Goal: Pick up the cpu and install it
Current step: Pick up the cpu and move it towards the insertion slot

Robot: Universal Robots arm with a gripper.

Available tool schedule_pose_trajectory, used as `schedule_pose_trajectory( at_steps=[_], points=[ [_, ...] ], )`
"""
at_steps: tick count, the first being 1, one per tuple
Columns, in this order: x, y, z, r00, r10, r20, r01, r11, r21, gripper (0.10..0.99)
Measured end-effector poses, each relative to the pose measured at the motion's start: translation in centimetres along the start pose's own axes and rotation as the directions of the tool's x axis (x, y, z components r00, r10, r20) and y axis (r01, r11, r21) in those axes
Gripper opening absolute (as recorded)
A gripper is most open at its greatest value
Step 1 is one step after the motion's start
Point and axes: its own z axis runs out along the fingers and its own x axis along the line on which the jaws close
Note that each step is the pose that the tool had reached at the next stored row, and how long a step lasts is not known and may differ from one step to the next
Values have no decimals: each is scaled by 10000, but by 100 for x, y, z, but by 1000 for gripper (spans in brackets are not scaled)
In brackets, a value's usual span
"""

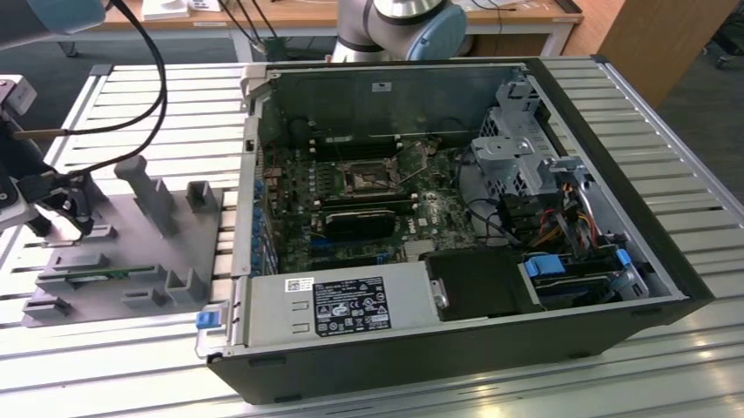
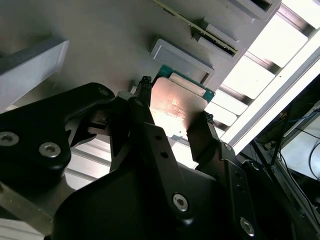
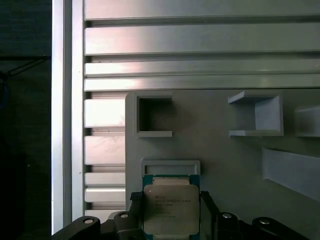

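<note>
Silver metal on top, thin green edge around: one cpu (image 3: 171, 212), flat and square. Pinched between the two black fingers (image 3: 136, 205) of the one claw (image 3: 170, 196), one finger pressed on each of two opposite sides. Low over one grey tray (image 3: 215, 150); hard to tell whether touching it or just off it. Just beside the cpu, one raised grey frame (image 3: 170, 165). Farther along the tray, two small pockets (image 3: 155, 133), each with three walls and one open side. In the second wrist view, shiny cpu (image 2: 177, 107) between the two fingers too, and one long thin green strip (image 2: 200, 29) lying in a slot farther along the tray.

In the exterior view, claw (image 1: 70, 209) at the far exterior view's left, down over the grey tray. One tall grey post (image 1: 152, 192) standing on that tray. Under everything, one bench (image 1: 663, 104) made of long metal slats. To the exterior view's right of the tray, one open black computer case (image 1: 668, 218) lying on its side. Inside: one green board (image 1: 291, 248), one square socket (image 1: 369, 178) near its middle, and one grey box (image 1: 337, 305) with a white label at the near edge. Beyond the case, one grey and blue robot arm base (image 1: 402, 26).
</note>
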Motion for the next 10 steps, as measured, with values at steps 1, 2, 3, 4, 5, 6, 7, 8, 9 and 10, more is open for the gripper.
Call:
schedule_pose_trajectory(
  at_steps=[1,2,3,4,5,6,7,8,9,10],
  points=[
    [0,0,-3,10000,0,0,0,10000,0,541],
    [0,0,-6,10000,0,1,0,10000,0,541],
    [0,0,-9,10000,0,0,0,10000,0,541],
    [0,0,-12,10000,0,-1,0,10000,0,541],
    [0,0,-15,10000,0,0,0,10000,0,541],
    [0,1,-17,10000,0,1,0,10000,0,541],
    [1,1,-21,10000,0,-1,0,10000,0,541],
    [1,1,-24,10000,0,-1,0,10000,1,541],
    [0,1,-27,10000,0,-1,0,10000,0,541],
    [1,1,-29,10000,0,0,0,10000,0,541]
  ],
)
